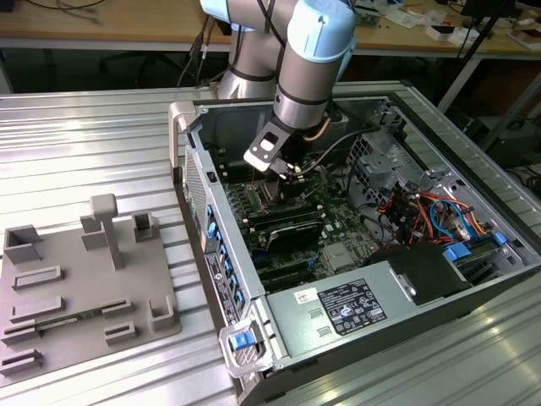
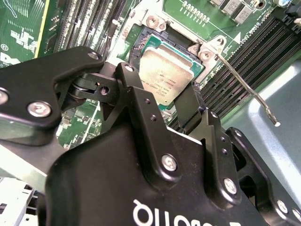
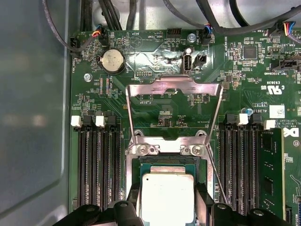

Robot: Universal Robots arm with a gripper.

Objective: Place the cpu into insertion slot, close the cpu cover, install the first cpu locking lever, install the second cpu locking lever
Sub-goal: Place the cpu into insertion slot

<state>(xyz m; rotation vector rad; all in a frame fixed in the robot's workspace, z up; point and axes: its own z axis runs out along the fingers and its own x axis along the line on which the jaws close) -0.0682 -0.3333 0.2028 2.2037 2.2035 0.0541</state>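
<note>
Clearly the claw [image 3: 168,207] is clamped on the cpu [image 3: 167,193], its fingers [image 3: 202,203] against two opposite edges, holding the chip flat at the insertion slot [image 3: 164,162]; whether it is seated I cannot tell. The cpu cover [image 3: 174,87] stands open. The chip looks light, stiff, thin and fragile, so the edges seem the right hold.

One cpu [image 3: 167,197], one cpu cover [image 3: 174,86]

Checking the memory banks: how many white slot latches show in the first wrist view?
4 white latches: two on one side of the insertion slot, two on the other. More may hide behind the gripper.
</note>
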